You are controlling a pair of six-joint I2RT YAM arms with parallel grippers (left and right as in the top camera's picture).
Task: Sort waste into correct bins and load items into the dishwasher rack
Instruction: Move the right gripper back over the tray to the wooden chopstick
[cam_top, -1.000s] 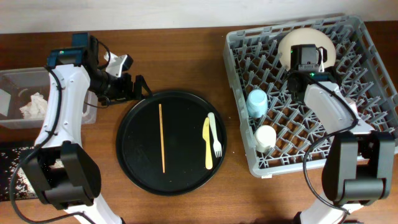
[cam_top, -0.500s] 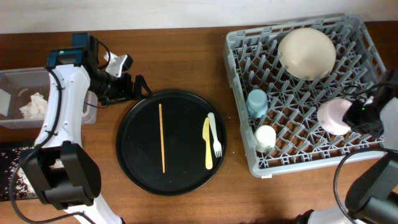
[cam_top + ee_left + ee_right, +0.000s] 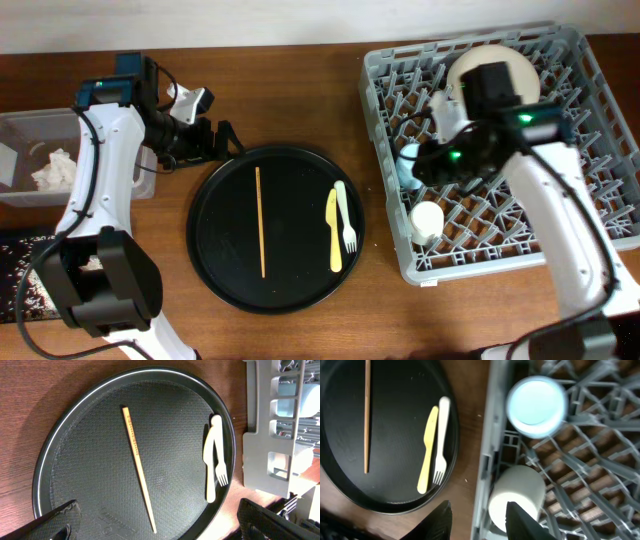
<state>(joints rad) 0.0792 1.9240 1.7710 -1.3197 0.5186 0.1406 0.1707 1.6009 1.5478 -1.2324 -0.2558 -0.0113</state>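
Rack (image 3: 590,150) grey, fills the right side of the table; cream plate (image 3: 520,65) stands among the pegs at its back, partly hidden by the right arm; blue cup (image 3: 536,407) mouth-down in a left-side cell; cream cup (image 3: 516,496) in the cell just nearer the front edge, standing; pink bowl not visible.

Right gripper (image 3: 477,520) hangs over the rack's left wall, fingers spread, nothing held; one finger is over the wall, the other over the blue cup; contact can't be judged.

Round black tray (image 3: 215,260) sits on the wood between the arms; wooden stick (image 3: 260,220) lies lengthwise left of its centre; pale fork (image 3: 345,215) and yellow utensil (image 3: 333,232) lie side by side near its right rim, touching or nearly so.

Left gripper (image 3: 222,143) hovers at the tray's upper-left rim, fingers wide apart, empty, well apart from the stick.

Clear tub (image 3: 30,120) at the far left edge; crumpled tissue (image 3: 55,170) inside it.
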